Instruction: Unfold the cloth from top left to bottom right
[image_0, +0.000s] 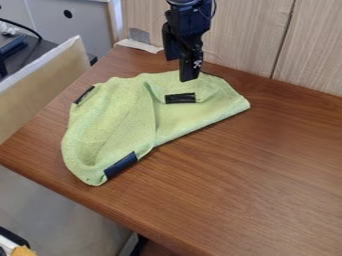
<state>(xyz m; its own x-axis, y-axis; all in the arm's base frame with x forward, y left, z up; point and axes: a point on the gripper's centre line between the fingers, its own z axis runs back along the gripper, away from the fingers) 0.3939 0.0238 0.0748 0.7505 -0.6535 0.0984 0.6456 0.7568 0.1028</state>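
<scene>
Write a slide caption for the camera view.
A black claw hangs over a partly folded green cloth with dark strips on a wooden table.

A: Cloth (110, 125) state?
B: Light green, speckled, partly folded and rumpled. Lying on wood-grain bench (247, 170), toward its upper left in view.
A: Dark strips (120, 165)?
B: Three. Left edge, bottom corner, upper-right flap.
A: Folds?
B: One edge runs down mid-cloth; right side tapers to blunt corner.

One cloth (123, 117), one table (247, 175), one end effector (181, 69), at least three strips (180, 98).
</scene>
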